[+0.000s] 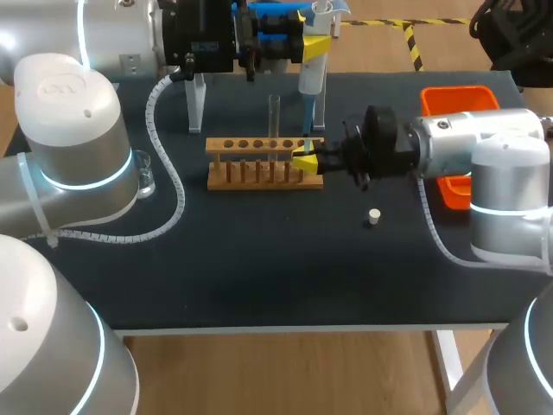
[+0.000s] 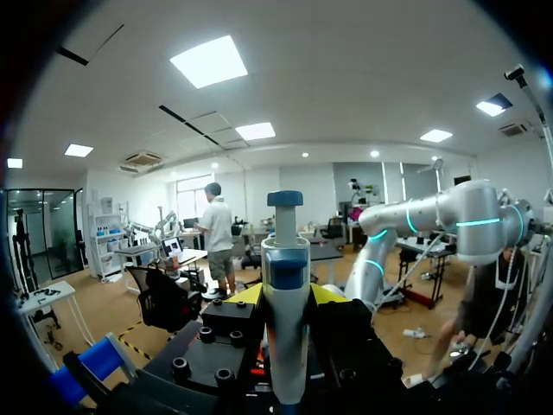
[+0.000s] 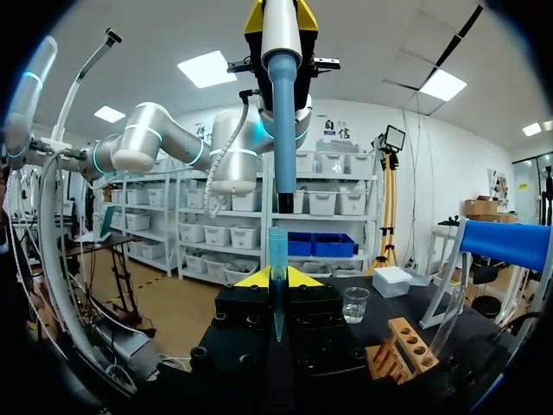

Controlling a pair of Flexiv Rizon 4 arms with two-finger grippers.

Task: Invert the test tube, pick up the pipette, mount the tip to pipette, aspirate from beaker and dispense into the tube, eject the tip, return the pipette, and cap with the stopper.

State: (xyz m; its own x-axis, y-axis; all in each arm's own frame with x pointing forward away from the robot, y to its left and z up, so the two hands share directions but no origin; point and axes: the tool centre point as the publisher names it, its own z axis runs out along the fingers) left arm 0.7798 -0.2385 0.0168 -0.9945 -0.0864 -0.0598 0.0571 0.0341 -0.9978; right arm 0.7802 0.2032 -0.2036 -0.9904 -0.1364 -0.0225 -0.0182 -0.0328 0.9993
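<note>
Two upright axes to marry. My right gripper [image 3: 276, 278] pinches the blue tip [image 3: 276, 252], open end up, at the rack's [image 1: 251, 164] right end. My left gripper [image 2: 285, 294] clamps the pipette [image 3: 283, 95], nozzle down, straight above the blue tip, not yet touching. Closing move: straight down, I judge.

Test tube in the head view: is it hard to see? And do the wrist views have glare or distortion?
Head view: the clear test tube is faint against the dark table. Left wrist view: overhead lights glare, yet the pipette is sharp. Right wrist view: the pipette tip is sharp; straight lines bow toward the rim.
</note>
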